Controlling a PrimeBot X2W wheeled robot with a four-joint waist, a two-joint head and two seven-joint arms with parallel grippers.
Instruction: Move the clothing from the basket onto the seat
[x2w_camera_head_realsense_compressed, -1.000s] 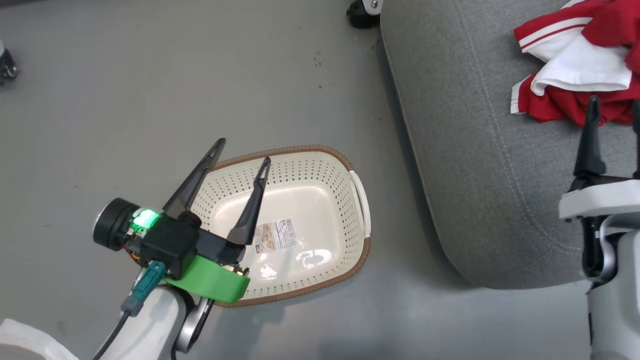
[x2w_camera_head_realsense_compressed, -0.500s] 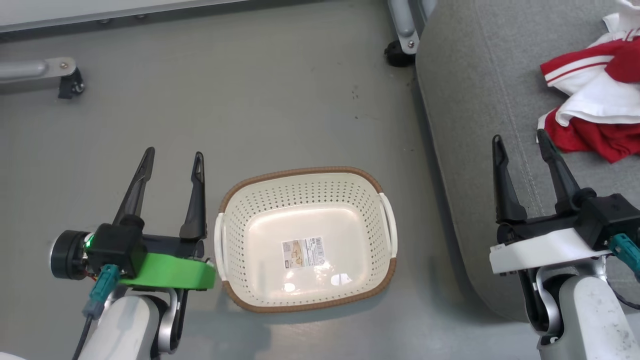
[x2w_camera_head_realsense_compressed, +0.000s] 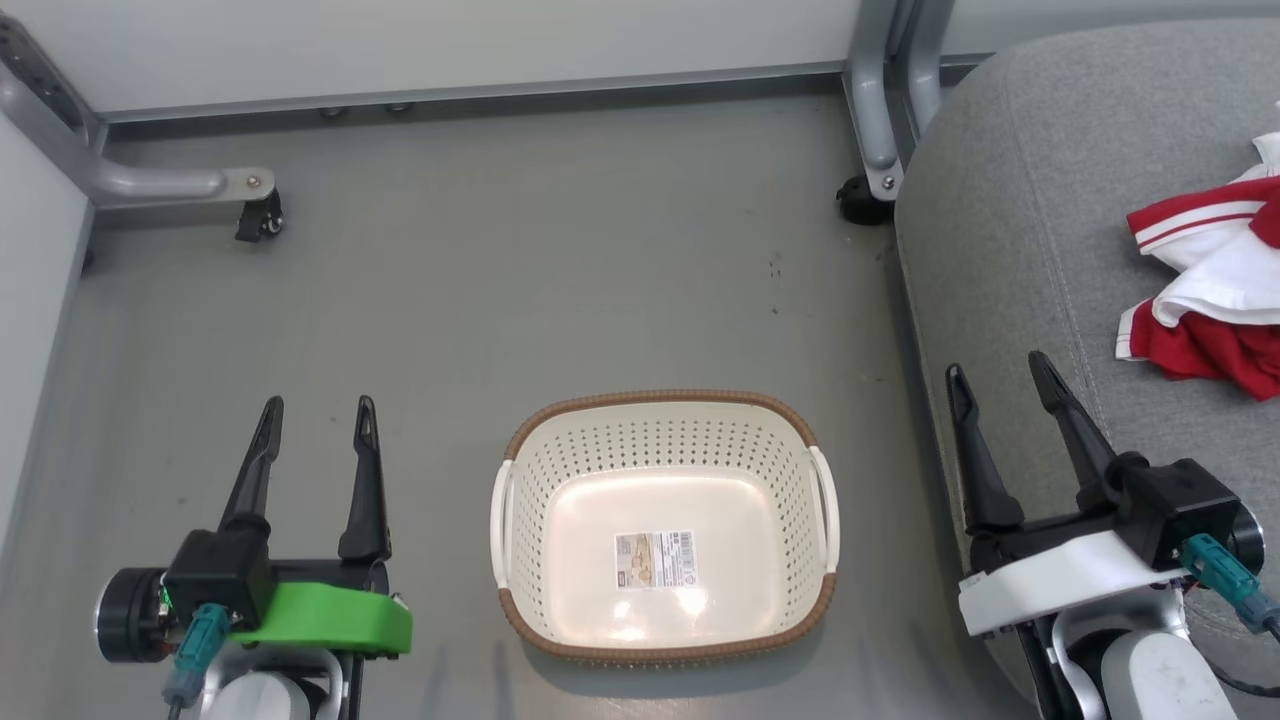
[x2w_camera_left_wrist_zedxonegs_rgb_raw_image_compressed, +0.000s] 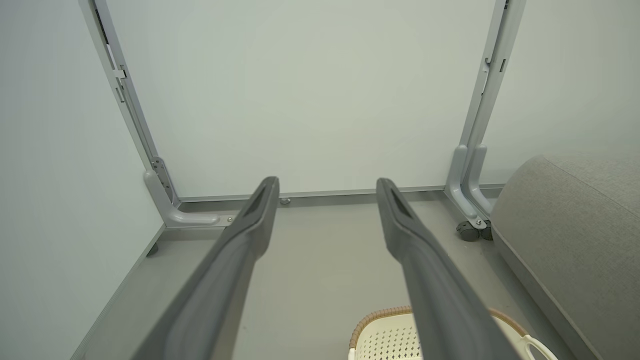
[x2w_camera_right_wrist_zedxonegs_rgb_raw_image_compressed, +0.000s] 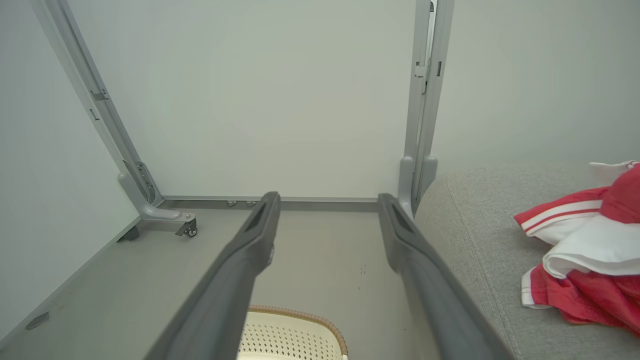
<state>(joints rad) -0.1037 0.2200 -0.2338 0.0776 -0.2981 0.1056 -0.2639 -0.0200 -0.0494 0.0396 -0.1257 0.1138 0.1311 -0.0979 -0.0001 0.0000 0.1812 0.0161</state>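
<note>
The cream basket with its brown rim stands on the grey floor, holding nothing but its label sticker; its rim peeks in at the bottom of both wrist views. The red-and-white clothing lies crumpled on the light-grey seat at the right. My left gripper is open over the floor left of the basket. My right gripper is open at the seat's left edge, short of the clothing.
A pale wall panel on grey metal legs with castors closes off the far side. A second panel runs along the left. Grey floor lies between basket and wall.
The head camera has swung and tilted up, bringing the wall into view. The left gripper left the space above the basket for its left side. The right gripper drew back from the clothing.
</note>
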